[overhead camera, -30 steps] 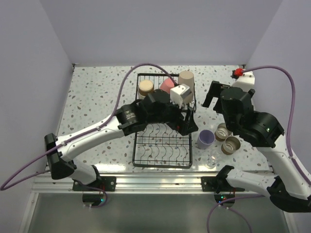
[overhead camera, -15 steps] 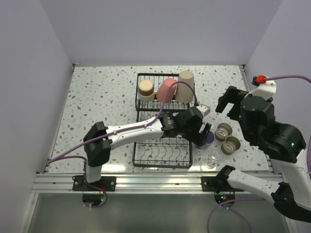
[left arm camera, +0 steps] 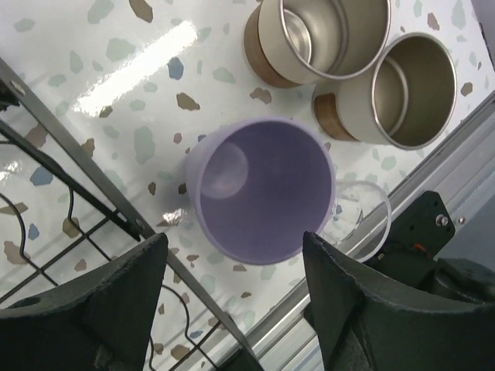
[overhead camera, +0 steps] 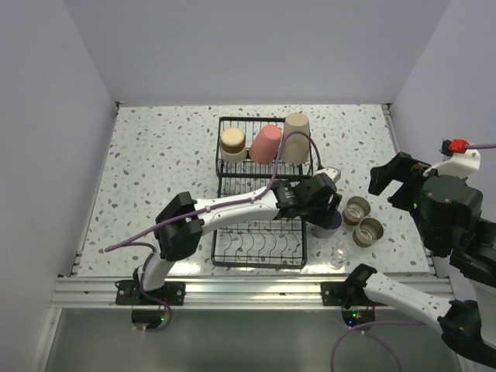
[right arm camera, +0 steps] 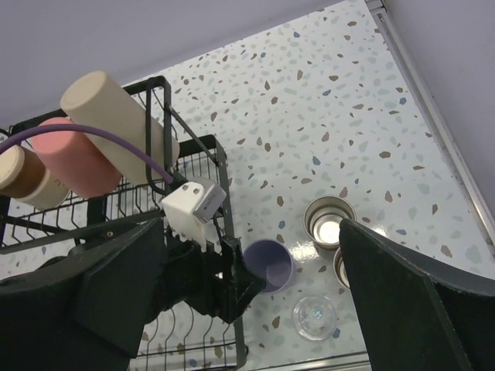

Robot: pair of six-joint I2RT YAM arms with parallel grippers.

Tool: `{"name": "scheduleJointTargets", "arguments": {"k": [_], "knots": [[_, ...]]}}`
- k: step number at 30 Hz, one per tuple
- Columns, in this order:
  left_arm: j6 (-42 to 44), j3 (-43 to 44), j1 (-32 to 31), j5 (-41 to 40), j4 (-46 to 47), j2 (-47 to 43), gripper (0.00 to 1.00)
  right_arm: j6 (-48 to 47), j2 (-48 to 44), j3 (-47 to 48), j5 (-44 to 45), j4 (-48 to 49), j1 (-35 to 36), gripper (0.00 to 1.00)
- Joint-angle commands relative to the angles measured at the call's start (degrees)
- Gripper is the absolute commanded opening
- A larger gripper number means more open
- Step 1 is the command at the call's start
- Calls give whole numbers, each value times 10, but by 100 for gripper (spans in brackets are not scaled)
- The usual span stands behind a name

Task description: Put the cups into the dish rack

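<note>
A small lavender handleless cup (left arm camera: 259,189) is seen upright on the speckled white desk (overhead camera: 155,155), just beside the right edge of the large black wire dish rack (overhead camera: 219,232). The left gripper (left arm camera: 236,259) is held over it, jaws spread to either side. Two short tan-brown metal-lined cups (left arm camera: 332,39) and a tiny clear glass (overhead camera: 339,254) are placed near it. A tall beige cup (overhead camera: 296,138), a pink cup (overhead camera: 266,142) and a third tan-brown cup (overhead camera: 232,142) are lodged in the rack's raised basket. The right gripper (overhead camera: 390,177) is held well apart, jaws spread.
</note>
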Motion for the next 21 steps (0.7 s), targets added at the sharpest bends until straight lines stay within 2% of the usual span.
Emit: {"name": "scheduleJointTargets", "arguments": {"k": [1,11,14,17,18,19,21], "knots": [[-19,58,-1,-25,-9,30,73,4,3,18,-13,-10,0,98],[-70,78,-2,-59,-41,63,59,8,-5,37,-76,-26,0,98],[-79,78,-4,-61,-41,67,51,-8,-2,49,-82,-33,0,98],[-85,86,-7,-61,-37,74,22,-21,-4,62,-83,-38,0,98],[-87,90,-10,-61,-38,77,8,-23,-4,62,-84,-39,0,98],[-89,98,-11,-62,-40,79,1,-24,-5,65,-88,-39,0,98],[-96,111,-15,-71,-44,81,0,-30,-7,69,-92,-43,0,98]]}}
